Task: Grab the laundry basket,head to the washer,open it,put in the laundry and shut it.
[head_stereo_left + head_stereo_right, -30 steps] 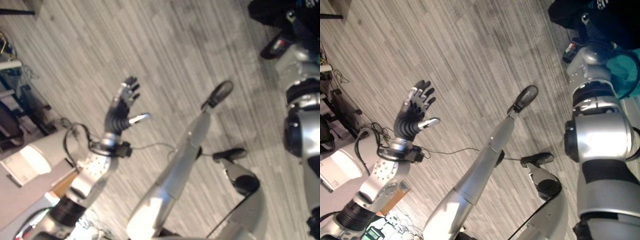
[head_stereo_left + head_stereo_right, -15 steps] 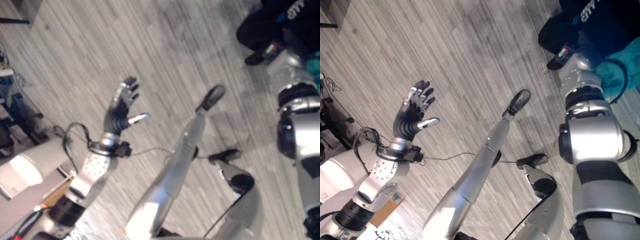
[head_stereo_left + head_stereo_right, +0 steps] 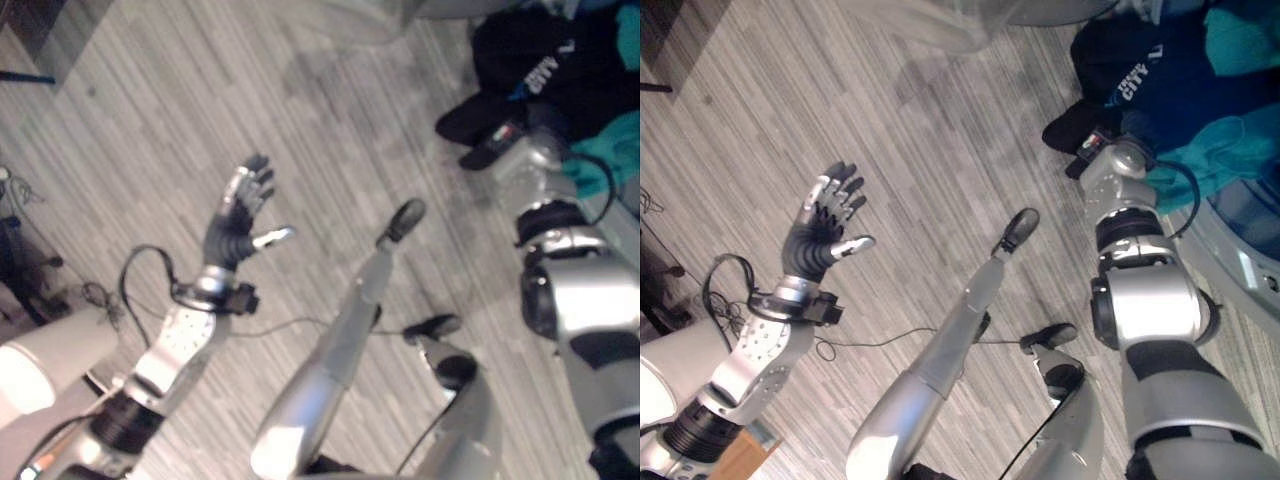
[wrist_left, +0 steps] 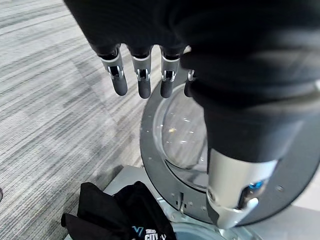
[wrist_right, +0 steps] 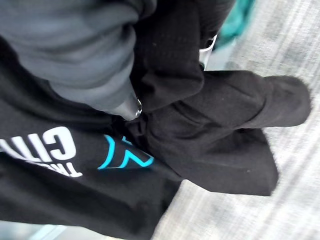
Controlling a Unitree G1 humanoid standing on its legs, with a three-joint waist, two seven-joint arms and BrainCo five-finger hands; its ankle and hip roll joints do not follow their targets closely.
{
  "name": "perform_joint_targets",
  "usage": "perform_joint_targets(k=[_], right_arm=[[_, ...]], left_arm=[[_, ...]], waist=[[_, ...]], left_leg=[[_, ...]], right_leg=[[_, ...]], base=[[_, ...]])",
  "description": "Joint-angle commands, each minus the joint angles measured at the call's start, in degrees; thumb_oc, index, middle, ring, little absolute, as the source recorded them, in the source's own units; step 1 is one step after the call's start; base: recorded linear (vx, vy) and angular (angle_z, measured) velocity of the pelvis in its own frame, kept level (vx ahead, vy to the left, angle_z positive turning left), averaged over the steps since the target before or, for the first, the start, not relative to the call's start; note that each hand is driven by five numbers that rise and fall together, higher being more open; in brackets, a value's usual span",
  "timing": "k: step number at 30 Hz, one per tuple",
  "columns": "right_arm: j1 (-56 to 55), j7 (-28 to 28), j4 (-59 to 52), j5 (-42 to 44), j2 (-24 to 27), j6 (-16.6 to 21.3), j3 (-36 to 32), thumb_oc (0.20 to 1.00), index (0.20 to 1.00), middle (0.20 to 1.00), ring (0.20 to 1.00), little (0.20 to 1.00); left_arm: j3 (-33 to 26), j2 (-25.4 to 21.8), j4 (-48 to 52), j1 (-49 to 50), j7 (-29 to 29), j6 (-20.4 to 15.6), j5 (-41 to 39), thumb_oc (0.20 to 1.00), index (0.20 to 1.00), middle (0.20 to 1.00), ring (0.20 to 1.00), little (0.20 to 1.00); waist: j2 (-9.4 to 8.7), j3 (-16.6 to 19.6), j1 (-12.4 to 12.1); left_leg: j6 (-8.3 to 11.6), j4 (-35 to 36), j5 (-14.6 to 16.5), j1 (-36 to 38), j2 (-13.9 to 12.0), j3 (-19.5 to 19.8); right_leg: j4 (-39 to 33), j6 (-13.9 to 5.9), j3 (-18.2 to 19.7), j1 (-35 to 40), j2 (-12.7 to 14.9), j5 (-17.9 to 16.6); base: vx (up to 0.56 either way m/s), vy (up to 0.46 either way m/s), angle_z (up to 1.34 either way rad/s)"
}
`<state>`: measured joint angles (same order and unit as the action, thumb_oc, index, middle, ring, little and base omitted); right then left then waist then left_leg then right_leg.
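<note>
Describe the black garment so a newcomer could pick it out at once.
Find the washer's round opening by the right arm. The black garment lies at its mouth, partly spilling onto the grey floor. Unlike the plain teal cloth beside it, it carries white and blue print.

Black garment [image 5: 210, 145] with white lettering and a cyan emblem; teal garment [image 3: 1210, 160] beside it. Floor [image 3: 920, 150] of pale grey planks with fine darker streaks. Washer door [image 4: 165, 150] with grey ring and clear glass. Left hand [image 3: 825, 225] silver with dark fingertips, dark ribbed cover.
</note>
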<state>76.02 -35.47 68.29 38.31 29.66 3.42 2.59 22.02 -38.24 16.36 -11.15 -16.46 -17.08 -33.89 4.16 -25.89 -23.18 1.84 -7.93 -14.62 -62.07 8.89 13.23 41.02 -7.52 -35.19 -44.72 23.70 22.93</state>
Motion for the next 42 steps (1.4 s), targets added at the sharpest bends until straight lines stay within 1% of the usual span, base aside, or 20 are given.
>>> perform_joint_targets(k=[1,6,11,13,16,17,18,20,22,24,25,26,27,28,29,32,33,34,39,42], right_arm=[[5.21,-7.78,-3.63,-6.16,18.79,8.98,4.05,0.2,0.2,0.2,0.2,0.2],[6.44,-7.01,0.78,-7.52,23.64,6.58,7.68,0.2,0.2,0.2,0.2,0.2],[7.27,-9.96,0.16,-15.31,28.51,2.78,11.31,0.2,0.2,0.2,0.2,0.2],[7.01,-11.76,-3.01,-20.6,30.11,1.0,12.73,0.2,0.2,0.2,0.2,0.2],[3.97,-16.66,-12.08,-35.31,33.97,-4.47,14.68,0.2,0.2,0.2,0.2,0.2],[3.62,-16.72,-12.42,-35.46,33.95,-4.69,14.36,0.2,0.2,0.2,0.2,0.2],[3.05,-18.16,-14.89,-42.05,35.22,-7.62,14.97,0.2,0.2,0.2,0.2,0.2],[4.1,-18.58,-15.61,-46.08,34.38,-9.72,15.82,0.2,0.2,0.2,0.2,0.2],[5.89,-18.22,-15.06,-47.08,33.52,-10.14,17.31,0.2,0.2,0.2,0.2,0.2],[10.26,-15.5,-15.21,-49.0,31.23,-9.54,21.89,0.2,0.2,0.2,0.2,0.2],[12.12,-12.51,-13.63,-47.62,30.38,-8.08,24.31,0.2,0.2,0.2,0.2,0.2],[13.55,-12.18,-12.68,-47.27,30.33,-7.59,25.56,0.671,0.671,0.671,0.671,0.671],[17.15,-5.28,-8.56,-37.1,26.94,-3.61,27.28,1.0,1.0,1.0,1.0,1.0],[19.27,-3.32,-5.94,-32.63,25.57,-1.83,28.47,1.0,1.0,1.0,1.0,1.0],[19.3,-1.85,-6.09,-24.05,23.05,2.43,27.01,1.0,1.0,1.0,1.0,1.0],[15.49,-1.82,-10.9,-21.56,21.61,5.16,24.7,1.0,1.0,1.0,1.0,1.0],[15.17,-1.89,-11.12,-21.62,21.6,5.09,24.46,1.0,1.0,1.0,1.0,1.0],[12.36,-4.0,-16.9,-24.41,20.51,5.93,23.31,1.0,1.0,1.0,1.0,1.0],[0.16,-12.31,-35.81,-40.31,16.45,2.44,13.15,1.0,1.0,1.0,1.0,1.0],[-4.32,-15.08,-40.52,-45.55,13.41,1.33,9.2,1.0,1.0,1.0,1.0,1.0]], left_arm=[[-1.5,2.83,-1.99,4.88,-0.56,-1.57,-0.56,1.0,1.0,1.0,1.0,1.0],[-3.41,2.41,-0.78,7.05,-0.41,-1.14,-0.2,1.0,1.0,1.0,1.0,1.0],[-4.69,2.51,-0.03,7.82,-0.53,-1.13,0.78,1.0,1.0,1.0,1.0,1.0],[-5.11,2.74,-0.01,8.11,-0.33,-1.14,1.01,1.0,1.0,1.0,1.0,1.0],[-5.78,3.77,0.22,8.49,0.72,-1.69,1.19,1.0,1.0,1.0,1.0,1.0],[-5.76,3.74,0.22,8.52,0.74,-1.69,1.2,1.0,1.0,1.0,1.0,1.0],[-6.24,3.56,0.17,8.72,1.35,-2.29,1.24,1.0,1.0,1.0,1.0,1.0],[-6.53,3.29,-0.12,8.76,1.62,-2.84,1.03,1.0,1.0,1.0,1.0,1.0],[-6.62,3.14,-0.37,8.53,1.55,-3.07,1.22,1.0,1.0,1.0,1.0,1.0],[-6.03,2.5,-0.62,7.91,2.31,-3.18,1.68,1.0,1.0,1.0,1.0,1.0],[-5.95,2.28,-0.78,7.69,2.74,-3.36,1.48,1.0,1.0,1.0,1.0,1.0],[-6.1,2.6,-0.84,7.62,2.82,-3.43,1.4,1.0,1.0,1.0,1.0,1.0],[-5.9,1.88,-0.78,6.81,3.18,-3.5,1.45,1.0,1.0,1.0,1.0,1.0],[-5.97,2.02,-0.76,6.53,3.12,-3.33,1.51,1.0,1.0,1.0,1.0,1.0],[-5.8,2.91,-1.25,6.13,2.54,-2.51,1.35,1.0,1.0,1.0,1.0,1.0],[-6.06,3.42,-1.66,6.55,2.19,-2.03,1.19,1.0,1.0,1.0,1.0,1.0],[-6.04,3.33,-1.65,6.63,2.19,-2.02,1.19,1.0,1.0,1.0,1.0,1.0],[-5.92,4.0,-1.92,6.9,2.14,-1.83,1.27,1.0,1.0,1.0,1.0,1.0],[-6.27,5.13,-3.61,7.28,0.97,-2.65,2.5,1.0,1.0,1.0,1.0,1.0],[-5.86,5.43,-3.74,7.02,0.33,-3.01,3.43,1.0,1.0,1.0,1.0,1.0]], waist=[[-0.81,8.02,0.91],[-1.87,8.63,1.5],[-2.55,9.24,2.1],[-2.67,9.42,2.44],[-2.55,9.59,2.95],[-2.54,9.59,2.93],[-2.91,9.79,2.76],[-3.28,9.94,2.17],[-3.39,9.93,1.87],[-3.93,9.9,0.88],[-4.15,9.87,0.48],[-3.95,9.78,0.56],[-4.77,9.75,0.22],[-4.96,9.59,0.48],[-5.07,9.25,1.47],[-5.34,9.19,2.09],[-5.42,9.25,2.09],[-5.26,8.98,2.52],[-4.77,8.68,3.38],[-4.59,8.48,3.61]], left_leg=[[2.3,1.29,8.33,2.89,-4.23,-7.32],[2.22,1.75,8.95,4.68,-4.1,-7.97],[2.13,2.05,9.34,5.46,-3.9,-8.47],[2.16,2.36,9.29,5.8,-3.76,-8.62],[2.17,2.38,9.42,6.31,-3.45,-8.72],[2.17,2.37,9.42,6.35,-3.47,-8.69],[2.17,2.23,9.57,6.27,-3.12,-8.6],[2.15,1.93,9.71,5.95,-2.97,-8.54],[2.1,1.73,9.87,5.71,-2.94,-8.65],[2.08,1.38,9.88,5.12,-2.55,-8.59],[2.11,1.27,9.86,4.99,-2.44,-8.52],[2.12,1.25,9.88,4.9,-2.49,-8.62],[2.2,1.12,9.92,4.66,-2.54,-8.68],[2.19,1.11,9.99,4.56,-2.64,-8.82],[2.11,1.21,9.94,4.52,-2.72,-9.02],[2.03,1.25,10.02,4.76,-2.73,-9.28],[2.02,1.25,10.02,4.79,-2.73,-9.27],[1.82,1.16,10.15,4.83,-2.64,-9.32],[1.33,0.87,10.34,5.79,-2.41,-9.11],[1.15,0.67,10.39,6.29,-2.41,-9.01]], right_leg=[[-12.54,-1.26,-1.03,4.35,-4.42,-4.8],[-16.3,-1.83,-0.78,7.42,-5.12,-6.92],[-20.06,-1.96,-0.63,9.94,-5.7,-8.2],[-21.31,-2.04,-0.42,10.81,-5.99,-8.83],[-23.5,-1.9,0.22,12.35,-6.46,-9.33],[-23.6,-1.9,0.18,12.45,-6.52,-9.39],[-24.7,-1.9,0.29,13.03,-6.77,-9.65],[-25.88,-1.84,0.38,13.56,-7.11,-10.1],[-26.31,-1.86,0.58,13.47,-7.18,-10.36],[-27.64,-1.46,1.27,13.55,-7.9,-10.48],[-27.8,-1.42,1.66,13.44,-8.09,-10.63],[-27.83,-1.4,1.78,13.31,-8.11,-10.66],[-28.16,-1.34,2.42,13.17,-8.37,-10.9],[-28.31,-1.32,2.76,13.01,-8.38,-11.02],[-29.0,-1.46,3.41,13.21,-8.49,-11.52],[-29.67,-1.57,3.6,13.75,-8.55,-11.87],[-29.7,-1.58,3.58,13.79,-8.55,-11.88],[-29.81,-1.57,3.7,13.94,-8.53,-12.2],[-29.58,-1.5,3.97,14.51,-8.35,-12.27],[-29.32,-1.41,4.13,14.84,-8.24,-12.29]], base=[[0.0,0.0,0.0],[0.01,0.01,-0.06],[0.02,-0.008,-0.09],[0.01,0.001,-0.02],[0.02,-0.001,-0.05],[0.01,-0.027,-0.08],[0.01,-0.02,-0.06],[0.0,-0.04,-0.04],[-0.01,-0.024,-0.05],[-0.02,-0.037,-0.07],[-0.01,-0.025,-0.07],[-0.02,-0.024,-0.08],[-0.02,-0.009,-0.08],[-0.02,-0.005,-0.13],[0.0,0.008,-0.13],[0.0,0.006,-0.05],[0.0,0.0,0.0],[0.0,0.0,0.0],[0.0,-0.01,0.05],[-0.01,0.004,0.08]])
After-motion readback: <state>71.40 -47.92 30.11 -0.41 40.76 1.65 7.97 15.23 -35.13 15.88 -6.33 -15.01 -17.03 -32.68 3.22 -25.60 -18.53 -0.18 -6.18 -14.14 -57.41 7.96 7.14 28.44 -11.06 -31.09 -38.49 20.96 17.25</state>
